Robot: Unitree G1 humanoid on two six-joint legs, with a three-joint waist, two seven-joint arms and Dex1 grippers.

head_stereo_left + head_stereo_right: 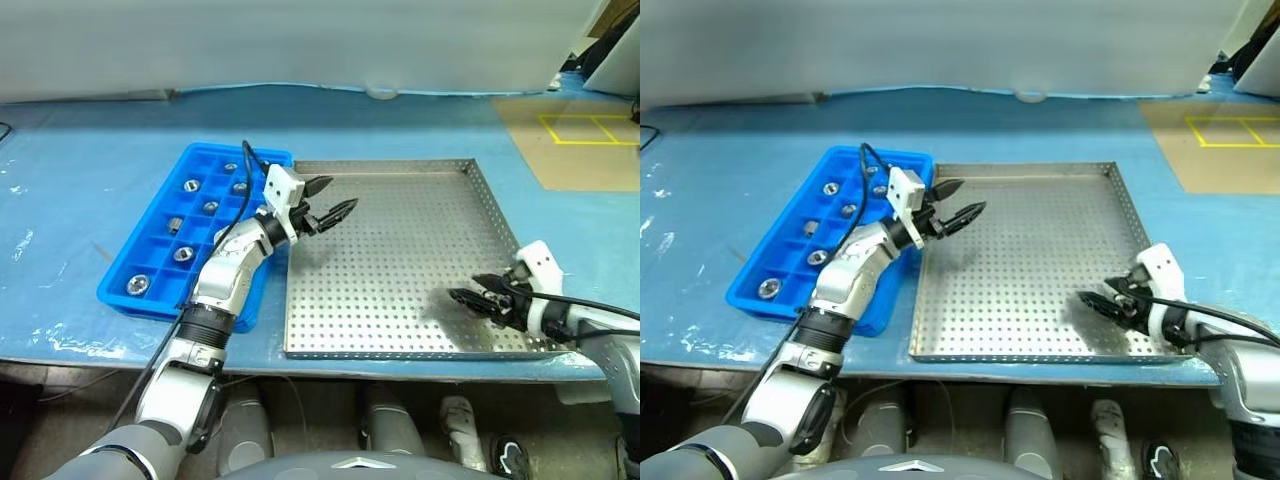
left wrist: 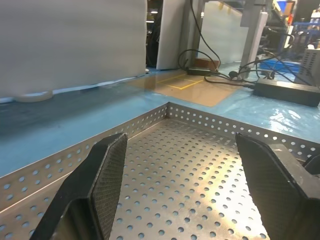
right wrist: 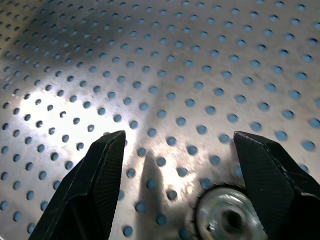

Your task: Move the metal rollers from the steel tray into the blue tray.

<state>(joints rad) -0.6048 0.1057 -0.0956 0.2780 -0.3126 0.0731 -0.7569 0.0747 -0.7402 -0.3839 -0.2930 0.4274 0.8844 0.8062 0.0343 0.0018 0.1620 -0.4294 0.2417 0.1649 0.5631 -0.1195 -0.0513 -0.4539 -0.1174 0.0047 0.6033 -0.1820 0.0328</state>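
Remaining roller in the steel tray: seated on the perforated floor at the tray's near right area, directly beneath the right hand and close against the inner face of one finger. Hole axis upright, so no long axis to align with; approach from above suits any wrist roll. Right hand: fingers spread wide, empty, tips angled down toward the floor and aimed leftward across the tray. Judged next move: small sideways correction to centre the roller between the fingers, then descent and closure.

Left hand: fingers also spread wide, empty, raised over the tray's far left corner, well apart from the roller. Right arm clearly nearer.

Blue tray: just beside the steel tray's left rim on the table, several rollers already seated in separate compartments, other compartments free.

Clearance: tray floor otherwise bare; near rim and right rim close to the right hand. Transfer path leftward crosses the raised left rim and passes the left arm, a probable obstruction unless withdrawn.
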